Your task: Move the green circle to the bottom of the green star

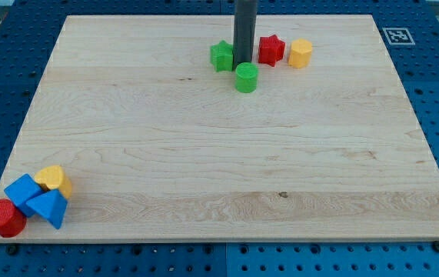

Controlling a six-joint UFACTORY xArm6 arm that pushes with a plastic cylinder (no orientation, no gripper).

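The green circle [246,78] is a short green cylinder near the view's top centre of the wooden board [219,154]. The green star [222,56] lies just up and to the left of it, a small gap apart. My tip [243,64] is the lower end of the dark rod that comes down from the view's top. It stands right behind the green circle's top edge and just right of the green star, between the star and the red star [271,50].
A yellow hexagonal block [300,53] sits right of the red star. At the view's bottom left corner a red cylinder [4,218], a blue cube [23,191], a blue triangular block [49,208] and a yellow block [53,179] cluster together.
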